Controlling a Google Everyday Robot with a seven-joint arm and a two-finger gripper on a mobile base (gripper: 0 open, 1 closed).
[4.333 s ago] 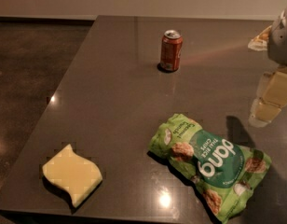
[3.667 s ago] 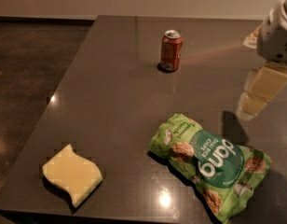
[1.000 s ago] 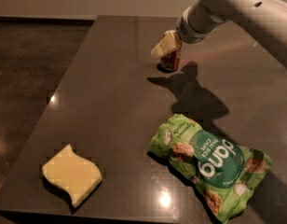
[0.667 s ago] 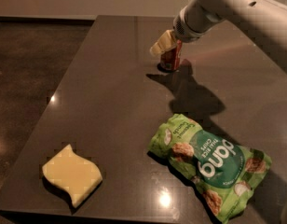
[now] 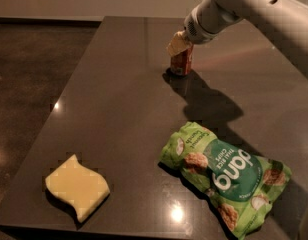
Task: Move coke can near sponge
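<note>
Gripper (image 5: pixel 178 44) is at the far side of the desk (image 5: pixel 119 84), right of centre, sitting on the top of the coke can (image 5: pixel 182 65). Its pale yellow block covers the can's upper part and rim; only the lower red-orange body shows below it. Jaws: can't tell whether they're gripping the can or just set around it, as the contact is hidden from this angle.

Coke can is upright on the desk, base touching the surface, with a dark shadow pooled around it. The white arm (image 5: pixel 254 6) comes in from the upper right and slants down-left to the gripper. Its shadow (image 5: pixel 210 106) runs from the can toward the near right.

Sponge (image 5: pixel 77 187) lies flat at the near left corner of the desk, wavy edges visible, well apart from the can. Green chip bag (image 5: pixel 227 177) lies flat at the near right, between the can and the near edge, touching neither can nor sponge. Its label reads upside down from here.

Dark floor (image 5: pixel 24 74) shows to the left of the desk.
</note>
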